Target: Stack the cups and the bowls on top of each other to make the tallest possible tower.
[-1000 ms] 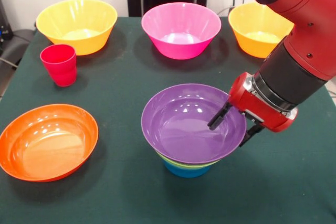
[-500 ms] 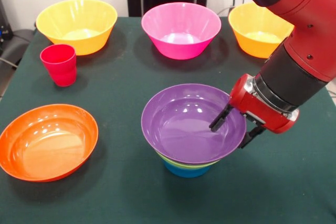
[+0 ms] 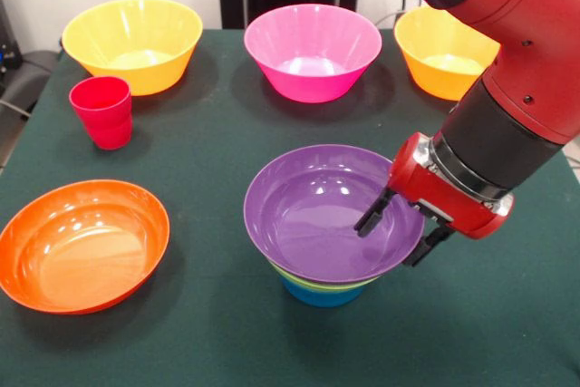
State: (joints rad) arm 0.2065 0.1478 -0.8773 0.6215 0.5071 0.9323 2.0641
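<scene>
The wide glossy purple plastic bowl sits mouth-up as the top tier of the nested tower, over a sliver of lime green and the small blue base, near the middle of the dark green surface. The red and black gripper straddles the bowl's right-hand rim: one of its black fingers dips inside the bowl, the other hangs just outside and below the rim — spread, with the wall between them, and I cannot tell whether either touches it. A round bowl has no long axis; what counts is that its rim runs across the gap between the fingers. Judging by this, the grip is either about to close or just let go. The wide orange plastic bowl lies well apart at the picture's left, mouth-up, the likeliest next tier.
</scene>
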